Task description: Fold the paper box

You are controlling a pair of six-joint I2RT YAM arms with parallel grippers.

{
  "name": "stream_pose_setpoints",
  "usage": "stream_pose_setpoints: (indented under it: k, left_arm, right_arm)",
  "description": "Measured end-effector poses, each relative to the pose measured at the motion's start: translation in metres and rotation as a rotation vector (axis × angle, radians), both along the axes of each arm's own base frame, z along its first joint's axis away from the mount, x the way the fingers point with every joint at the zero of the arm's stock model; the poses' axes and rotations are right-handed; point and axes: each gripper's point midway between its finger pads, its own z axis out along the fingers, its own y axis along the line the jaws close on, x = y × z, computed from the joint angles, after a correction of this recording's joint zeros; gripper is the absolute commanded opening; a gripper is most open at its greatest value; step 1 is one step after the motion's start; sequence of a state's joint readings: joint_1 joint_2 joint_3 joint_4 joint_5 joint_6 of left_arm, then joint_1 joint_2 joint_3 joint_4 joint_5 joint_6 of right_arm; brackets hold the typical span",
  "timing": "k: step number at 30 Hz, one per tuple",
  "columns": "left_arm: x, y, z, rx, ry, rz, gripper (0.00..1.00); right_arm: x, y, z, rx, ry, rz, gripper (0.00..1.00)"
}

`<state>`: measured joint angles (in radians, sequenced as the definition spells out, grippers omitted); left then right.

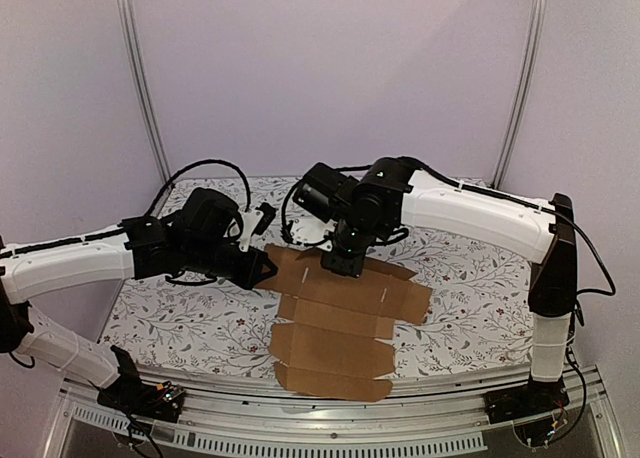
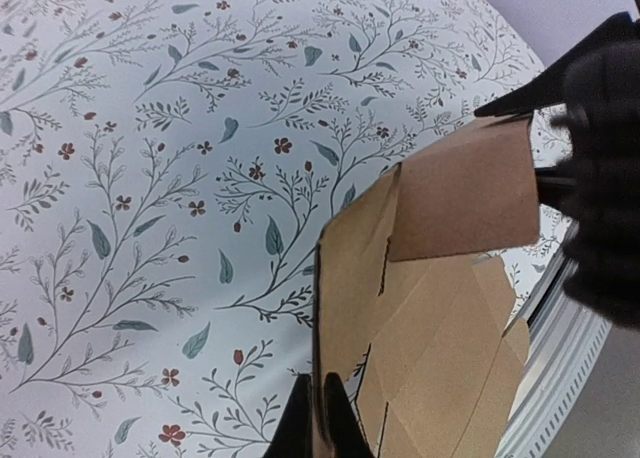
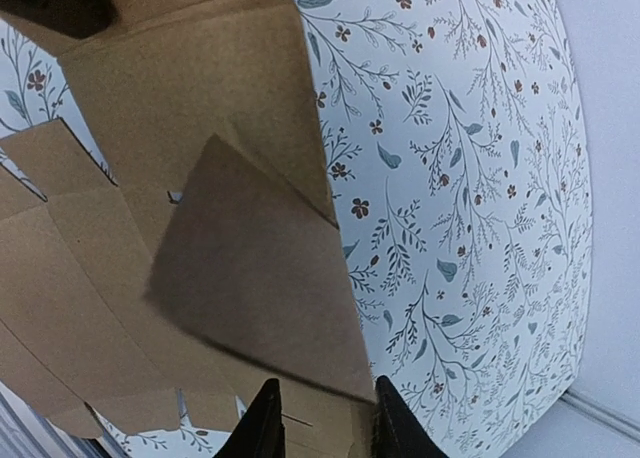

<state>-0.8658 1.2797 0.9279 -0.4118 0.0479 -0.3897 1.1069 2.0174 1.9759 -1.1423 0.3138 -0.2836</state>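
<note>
Floral table point(image 1: 160, 318), left pincer point(image 1: 268, 268) pinching paper box point(image 1: 335, 353)

Paper box point(image 1: 340, 323) on table point(image 1: 180, 308); left gripper point(image 1: 268, 266) left edge, right gripper point(image 1: 340, 265) far end.

Looking like robotics lab test cell. Plain pale wall panels point(image 1: 330, 68) enclosing work area, metal posts point(image 1: 143, 88) standing at back corners. Floral-print cloth point(image 1: 170, 323) covering table point(image 1: 480, 313). Left arm point(image 1: 70, 263) and right arm point(image 1: 480, 213) sitting bolted by slotted aluminium rail point(image 1: 300, 440), black cables point(image 1: 205, 165) trailing.
</note>
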Motion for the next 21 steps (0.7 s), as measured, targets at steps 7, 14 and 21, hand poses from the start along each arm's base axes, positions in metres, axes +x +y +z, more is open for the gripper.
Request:
stream_pose_setpoints:
  k: [7, 14, 21]
  left_arm:
    - [-0.005, 0.004, 0.005, -0.005, -0.023, -0.02, 0.0]
    - [-0.01, 0.004, 0.008, -0.011, -0.03, -0.039, 0.0]
    - [-0.017, 0.001, 0.013, -0.012, -0.055, -0.072, 0.0]
  right_arm:
    - [0.001, -0.017, 0.0, 0.042, 0.042, -0.013, 0.75]
    - [-0.008, -0.066, 0.026, 0.17, 0.025, -0.008, 0.84]
    - [-0.018, -0.079, 0.044, 0.34, -0.023, 0.123, 0.89]
